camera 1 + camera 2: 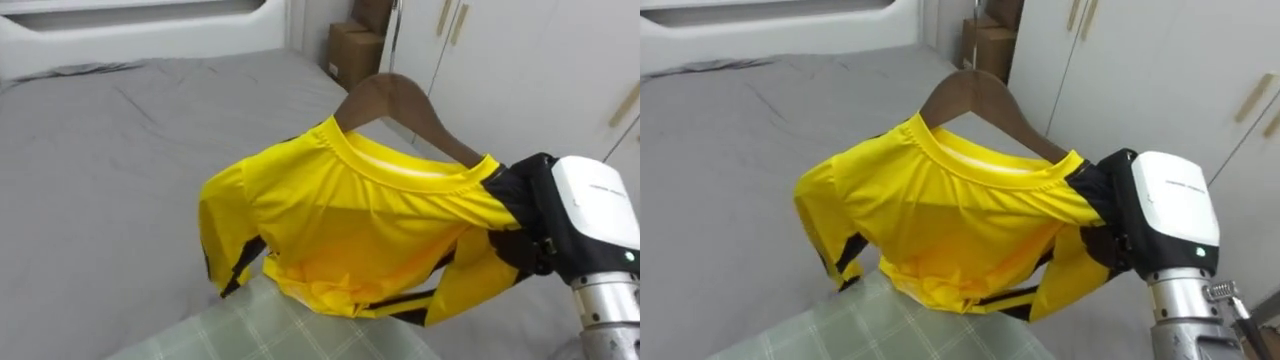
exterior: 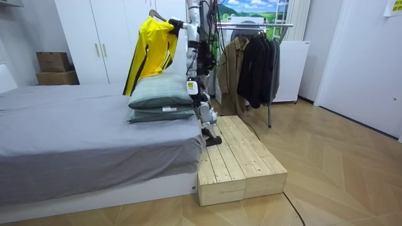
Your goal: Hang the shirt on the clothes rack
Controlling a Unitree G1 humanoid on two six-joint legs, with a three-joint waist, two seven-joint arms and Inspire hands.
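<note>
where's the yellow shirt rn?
Yellow shirt hangs on a wooden hanger held up by the right hand, above the stacked pillows on the bed, wardrobe doors behind.

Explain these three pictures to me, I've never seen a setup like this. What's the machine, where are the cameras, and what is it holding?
It's a humanoid robot that walks on two legs. Two pictures come from cameras in its head, looking down at its work. The third comes from a camera standing in the room. In that one, the robot stands on a wooden platform beside a bed. Its right robot hand grips a yellow shirt by one shoulder. The shirt is on a wooden hanger, held up over the pillows stacked on the bed. Behind the robot, a rack holds dark coats.
</note>
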